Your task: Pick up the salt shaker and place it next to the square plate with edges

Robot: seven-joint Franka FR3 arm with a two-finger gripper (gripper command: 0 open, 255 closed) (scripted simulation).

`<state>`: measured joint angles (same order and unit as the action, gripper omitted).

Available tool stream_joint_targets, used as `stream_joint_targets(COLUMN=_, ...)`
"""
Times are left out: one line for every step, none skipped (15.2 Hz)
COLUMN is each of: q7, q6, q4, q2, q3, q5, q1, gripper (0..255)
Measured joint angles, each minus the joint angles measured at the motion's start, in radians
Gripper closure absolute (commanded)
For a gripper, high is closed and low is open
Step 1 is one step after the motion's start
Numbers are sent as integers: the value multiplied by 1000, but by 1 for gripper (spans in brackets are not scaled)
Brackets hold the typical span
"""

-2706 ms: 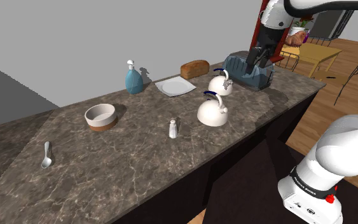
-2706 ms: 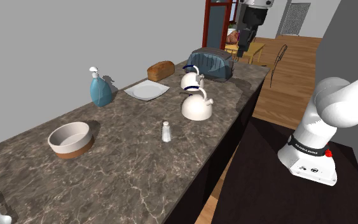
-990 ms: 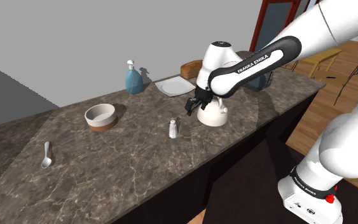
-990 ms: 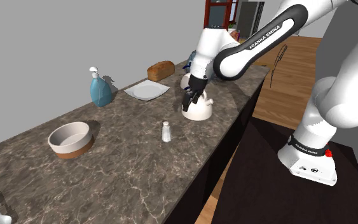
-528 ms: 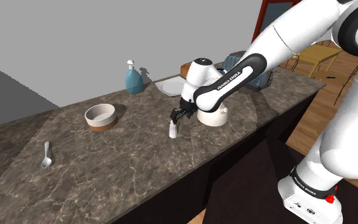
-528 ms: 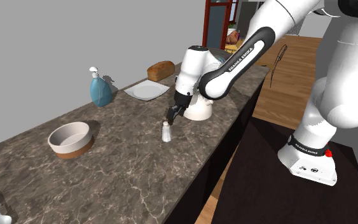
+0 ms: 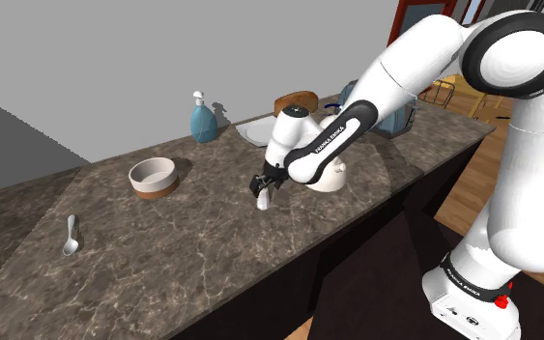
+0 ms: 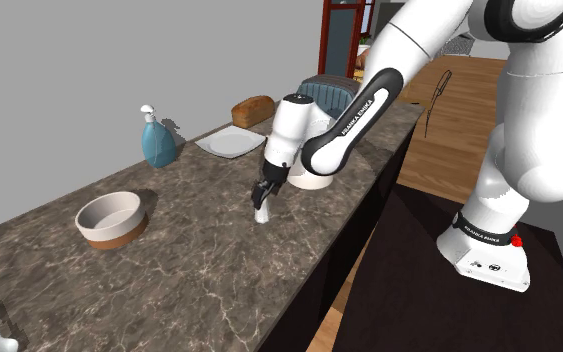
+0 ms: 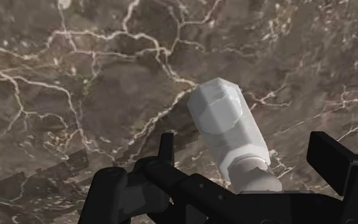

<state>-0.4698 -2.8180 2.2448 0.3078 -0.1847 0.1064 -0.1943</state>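
Note:
The salt shaker, a small whitish bottle with a faceted body, stands on the dark marble counter. My gripper is open and lowered around it, one black finger on each side, neither touching it. From the shoulder view the gripper covers the top of the shaker. The second exterior view shows the gripper over the shaker in the same way. The square white plate lies further back on the counter; in the shoulder view the arm partly hides the plate.
A white kettle stands just behind the arm. A white and brown bowl, a blue soap dispenser, a loaf of bread, a toaster and a spoon also sit on the counter. The counter's front edge runs close to the stand.
The arm swung from the kettle toward the shoulder view's left and came down over the salt shaker. The fingers stayed open and the shaker has not moved.

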Motion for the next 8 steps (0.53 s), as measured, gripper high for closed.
stream_joint_targets(q7=-8, q6=-10, q4=-5, q2=15, q3=5, q5=7, q1=-6, gripper=0)
stream_joint_targets(q7=-11, q6=-16, q4=-13, q2=29, q3=8, q5=12, q1=-10, gripper=0)
stream_joint_targets(q7=-11, q6=-18, q4=-14, q2=33, q3=9, q5=13, q1=-9, gripper=0)
stream_joint_targets(q7=-11, q6=-20, q4=-15, q2=36, q3=10, q5=14, q1=-10, gripper=0)
stream_joint_targets(q7=-11, q6=-22, q4=-15, q2=37, q3=11, q5=14, q1=-10, gripper=0)
stream_joint_targets(q7=-12, q6=-22, q4=-15, q2=38, q3=11, q5=15, q1=-10, gripper=0)
stream_joint_targets(q7=-12, q6=-23, q4=-15, q2=38, q3=11, q5=15, q1=-10, gripper=0)
stream_joint_targets(q7=-12, q6=-23, q4=-15, q2=38, q3=11, q5=15, q1=-10, gripper=0)
